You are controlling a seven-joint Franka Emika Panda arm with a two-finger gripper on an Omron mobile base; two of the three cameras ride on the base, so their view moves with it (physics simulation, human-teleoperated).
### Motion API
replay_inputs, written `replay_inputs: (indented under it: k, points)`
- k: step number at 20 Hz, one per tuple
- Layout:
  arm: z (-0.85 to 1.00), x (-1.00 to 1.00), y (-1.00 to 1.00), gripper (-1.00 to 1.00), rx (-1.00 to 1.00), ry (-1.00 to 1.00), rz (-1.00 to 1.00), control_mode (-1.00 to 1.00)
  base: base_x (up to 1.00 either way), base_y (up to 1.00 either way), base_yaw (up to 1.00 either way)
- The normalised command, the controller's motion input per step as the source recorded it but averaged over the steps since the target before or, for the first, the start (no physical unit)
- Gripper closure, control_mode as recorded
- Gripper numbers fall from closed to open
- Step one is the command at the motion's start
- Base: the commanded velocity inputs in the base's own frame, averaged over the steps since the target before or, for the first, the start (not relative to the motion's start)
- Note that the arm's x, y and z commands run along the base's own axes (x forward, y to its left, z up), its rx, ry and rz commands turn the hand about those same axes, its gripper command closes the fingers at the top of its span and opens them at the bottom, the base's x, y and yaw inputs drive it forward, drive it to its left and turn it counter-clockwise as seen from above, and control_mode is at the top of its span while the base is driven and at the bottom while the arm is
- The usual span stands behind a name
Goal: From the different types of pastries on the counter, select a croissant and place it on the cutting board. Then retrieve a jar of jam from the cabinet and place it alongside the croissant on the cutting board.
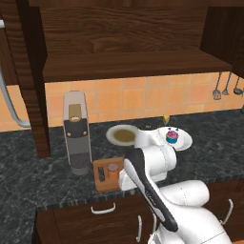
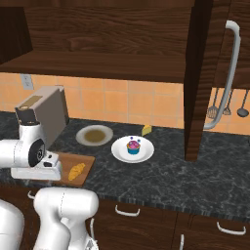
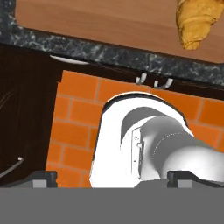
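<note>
In the left base view the coffee machine [image 1: 76, 132] stands at centre left on the counter [image 1: 28, 167], under the cabinet [image 1: 128, 62] that spans the top of the frame. Just right of its foot, at lower centre, the board [image 1: 106, 174] lies at the counter's front edge with its dark slot toward the machine, and the jar [image 1: 112, 169] stands on it; the white arm covers the board's right part. Behind, at centre, is a plate [image 1: 120, 135] with a brown middle, and to the right a white plate [image 1: 183, 141] carrying the cupcake [image 1: 171, 137]. Utensils [image 1: 224, 87] hang on the tiled wall at upper right. In the right base view the arm's white head sits at the left edge over the board's [image 2: 84, 161] left part, and the croissant [image 2: 76, 172] lies on the board just right of it, toward the front edge. The coffee machine [image 2: 41, 113] stands behind at upper left; the brown-centred plate [image 2: 94, 135] and the cupcake [image 2: 133, 145] on its white plate [image 2: 145, 152] follow toward centre, with a small yellow wedge [image 2: 146, 130] behind them by the wall. In the hand view the board [image 3: 100, 19] runs along the top, the croissant [image 3: 197, 21] at upper right, the counter's [image 3: 109, 54] edge below it. The gripper [image 3: 112, 177] shows as two dark tips far apart at the bottom corners, jaws spread wide with nothing between them.
</note>
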Motion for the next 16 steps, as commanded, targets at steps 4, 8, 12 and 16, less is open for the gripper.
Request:
replay_inputs:
  k: [4, 8, 12, 16]
  points:
    - [-0.49, -0.56, 0.16, -1.0, 0.01, -0.03, -0.06, -1.0, 0.0, 0.0, 0.0]
    - [-0.79, -1.0, -0.22, -1.0, 0.09, -0.27, -0.1, -1.0, 0.0, 0.0, 0.0]
    - [-0.59, -1.0, -0.19, -1.0, 0.19, -0.27, -0.06, -1.0, 0.0, 0.0, 0.0]
    - [-0.27, -0.65, 0.0, -1.0, 0.14, -0.09, 0.0, -1.0, 0.0, 0.0, 0.0]
